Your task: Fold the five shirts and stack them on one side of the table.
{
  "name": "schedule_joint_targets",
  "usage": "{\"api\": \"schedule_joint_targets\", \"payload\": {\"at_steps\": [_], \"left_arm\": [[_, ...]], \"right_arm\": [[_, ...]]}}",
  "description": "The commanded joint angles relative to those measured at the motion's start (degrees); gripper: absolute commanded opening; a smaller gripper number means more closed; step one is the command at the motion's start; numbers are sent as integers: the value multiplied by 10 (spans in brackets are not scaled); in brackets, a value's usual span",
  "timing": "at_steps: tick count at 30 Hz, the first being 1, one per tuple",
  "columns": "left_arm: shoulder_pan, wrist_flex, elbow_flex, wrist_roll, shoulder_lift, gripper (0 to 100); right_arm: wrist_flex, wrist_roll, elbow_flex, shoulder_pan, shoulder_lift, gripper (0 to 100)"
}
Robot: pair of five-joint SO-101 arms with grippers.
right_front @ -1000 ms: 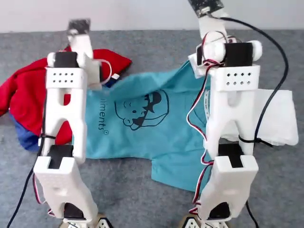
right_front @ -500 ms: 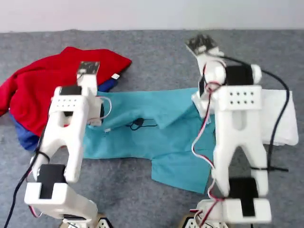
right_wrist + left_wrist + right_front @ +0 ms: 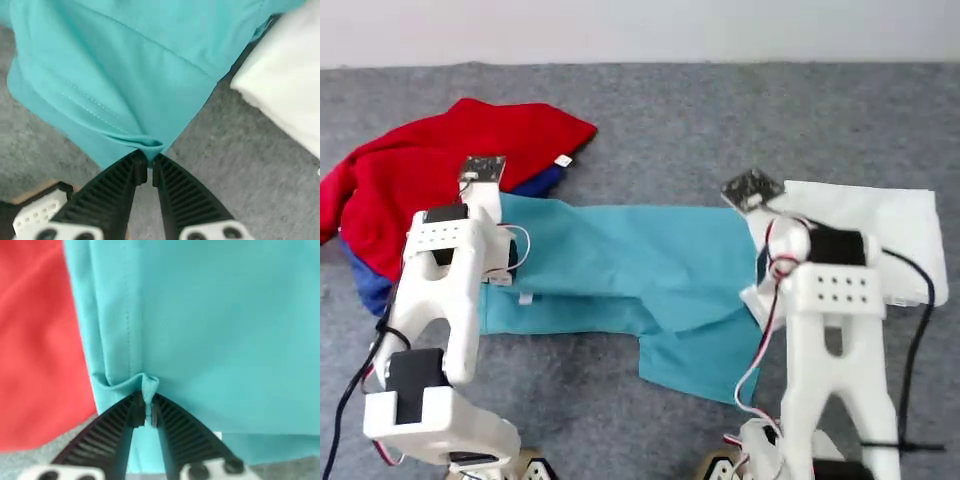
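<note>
Since the left claw (image 3: 144, 412) is pressed together on a thin ridge of the soft teal cotton shirt (image 3: 630, 255) and the right claw (image 3: 149, 172) pinches its opposite edge, I judge both grips small but secure. The shirt lies doubled over on the grey carpeted desk (image 3: 660, 110), between a crumpled red shirt (image 3: 430, 180) and a folded white shirt (image 3: 865, 215). Light and limp, it sags wherever unsupported; hems and corners suit gripping.

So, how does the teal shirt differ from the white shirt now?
The teal shirt lies stretched across the middle of the grey table, only partly folded; the white shirt is a neat folded rectangle by the right arm. The left gripper and right gripper each pinch the teal shirt; neither holds the white shirt. Both rest on that table.
</note>
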Motion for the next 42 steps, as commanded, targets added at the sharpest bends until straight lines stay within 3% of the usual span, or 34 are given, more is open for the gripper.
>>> {"api": "schedule_joint_targets", "payload": {"at_steps": [1,5,13,21,27,31,35,39,42], "left_arm": [[-12,13,2,-18,-28,12],[-4,29,22,-55,-30,12],[-48,47,26,-104,-33,12],[-26,61,28,-106,-28,17],[-32,101,8,-144,-33,139],[-30,212,-83,-175,-33,141],[-41,316,-225,-189,-37,141],[-66,324,-363,-187,-62,141],[-47,320,-436,-122,-67,141]], "right_arm": [[-5,33,25,46,-51,8],[-8,71,62,107,-74,8],[-31,77,136,109,-94,8],[-44,81,149,109,-95,8],[-63,76,128,110,-88,8],[-58,18,58,109,-84,9],[-31,-10,-21,60,-22,9],[-21,-70,-123,22,95,9],[-21,-96,-215,-4,185,9]]}}
